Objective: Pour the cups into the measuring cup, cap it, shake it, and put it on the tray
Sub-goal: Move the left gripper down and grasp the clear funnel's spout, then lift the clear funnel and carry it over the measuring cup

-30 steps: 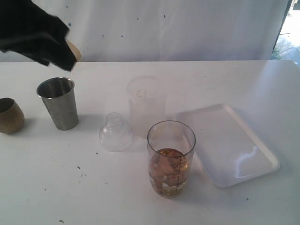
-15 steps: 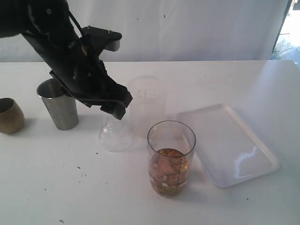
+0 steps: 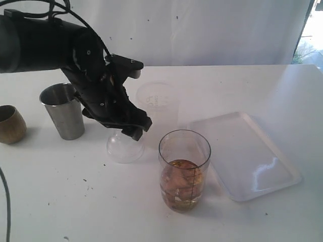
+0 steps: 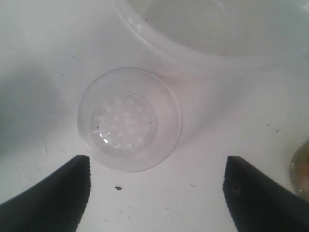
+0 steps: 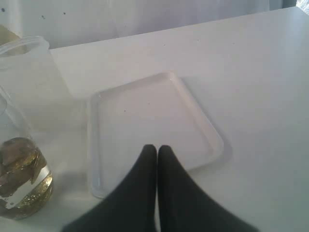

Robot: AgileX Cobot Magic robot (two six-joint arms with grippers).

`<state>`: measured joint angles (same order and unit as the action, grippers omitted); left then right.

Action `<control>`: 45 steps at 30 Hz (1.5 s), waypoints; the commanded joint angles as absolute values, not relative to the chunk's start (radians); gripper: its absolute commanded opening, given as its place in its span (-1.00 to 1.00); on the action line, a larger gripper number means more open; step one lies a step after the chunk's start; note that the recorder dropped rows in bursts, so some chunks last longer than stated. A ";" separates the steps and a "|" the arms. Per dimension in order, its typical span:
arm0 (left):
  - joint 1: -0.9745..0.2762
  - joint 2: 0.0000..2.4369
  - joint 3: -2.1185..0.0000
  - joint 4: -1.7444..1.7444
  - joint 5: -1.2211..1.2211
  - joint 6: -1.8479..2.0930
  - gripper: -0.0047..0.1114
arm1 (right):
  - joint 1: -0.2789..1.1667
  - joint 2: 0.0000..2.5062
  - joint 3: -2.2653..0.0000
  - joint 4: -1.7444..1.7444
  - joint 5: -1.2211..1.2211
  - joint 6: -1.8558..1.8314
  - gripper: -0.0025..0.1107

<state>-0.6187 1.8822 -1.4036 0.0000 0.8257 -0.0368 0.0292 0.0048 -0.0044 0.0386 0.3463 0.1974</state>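
Exterior view, items as I read them from the console.

1. Table: white, speckled. Open room across the near-left part and along the far edge to the right.
2. Measuring cup: front centre, upright, long axis vertical, mouth up, uncapped, amber liquid in its lower part. A black scale line faces the camera; I cannot read the numerals.
3. Tray: flat, just right of the measuring cup, long side running diagonally away, near corner close to the cup's base.
4. Frosted cup: upright behind the measuring cup. Faint marks near the rim, possibly lettering, illegible.
5. Domed clear lid: left of the frosted cup, perforated top upward.
6. Steel tumbler and wooden cup: upright at far left, mouths up, well apart from the measuring cup.
7. Left gripper: above the lid, fingers spread wide, one to each side, clear of it.
8. Right gripper: fingers pressed together, out of this view, pointing toward the tray.
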 commanded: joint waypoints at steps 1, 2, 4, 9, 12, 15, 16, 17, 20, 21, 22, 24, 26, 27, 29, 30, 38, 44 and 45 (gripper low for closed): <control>-0.617 1.915 -1.404 0.074 0.811 -0.120 0.32 | 0.021 0.000 0.000 0.033 0.344 0.198 -0.96; -0.615 1.917 -1.404 0.089 0.808 -0.143 0.32 | 0.021 0.000 0.000 0.033 0.344 0.198 -0.96; -0.604 1.919 -1.404 0.089 0.790 -0.155 0.32 | 0.021 0.000 0.000 0.033 0.344 0.198 -0.96; -0.600 1.922 -1.404 0.064 0.743 -0.155 0.32 | 0.021 0.000 0.000 0.033 0.344 0.198 -0.96; -0.600 1.934 -1.404 0.048 0.726 -0.155 0.32 | 0.021 0.000 0.000 0.033 0.344 0.198 -0.96; -0.600 1.956 -1.404 0.050 0.724 -0.155 0.32 | 0.021 0.000 0.000 0.033 0.344 0.198 -0.96; -0.600 1.964 -1.404 0.051 0.722 -0.153 0.32 | 0.021 0.000 0.000 0.033 0.344 0.198 -0.96; -0.600 1.970 -1.404 0.049 0.716 -0.153 0.32 | 0.021 0.000 0.000 0.033 0.344 0.198 -0.96; -0.600 1.979 -1.404 0.045 0.694 -0.150 0.31 | 0.021 0.000 0.000 0.033 0.344 0.198 -0.96; -0.600 1.979 -1.404 0.045 0.687 -0.150 0.26 | 0.021 0.000 0.000 0.033 0.344 0.198 -0.96; -0.600 1.979 -1.404 0.045 0.682 -0.150 0.18 | 0.021 0.000 0.000 0.033 0.344 0.198 -0.96; -0.600 1.979 -1.404 0.045 0.682 -0.150 -0.02 | 0.021 0.000 0.000 0.033 0.344 0.198 -0.96; -0.600 1.979 -1.404 0.045 0.695 -0.146 -0.27 | 0.021 0.000 0.000 0.033 0.344 0.198 -0.96; -0.600 1.979 -1.404 0.045 0.703 -0.133 -0.39 | 0.021 0.000 0.000 0.033 0.344 0.198 -0.96; -0.600 1.979 -1.404 0.045 0.729 -0.108 -0.69 | 0.021 0.000 0.000 0.033 0.344 0.198 -0.96; -0.600 1.979 -1.404 0.045 0.743 -0.108 -0.85 | 0.021 0.000 0.000 0.033 0.344 0.198 -0.96; -0.600 1.946 -1.404 0.137 0.893 -0.099 -0.92 | 0.021 0.000 0.000 0.033 0.344 0.198 -0.96; -0.600 1.824 -1.404 0.135 0.962 -0.099 -0.92 | 0.021 0.000 0.000 0.033 0.344 0.198 -0.96; -0.600 1.799 -1.404 0.135 0.989 -0.099 -0.92 | 0.021 0.000 0.000 0.033 0.344 0.198 -0.96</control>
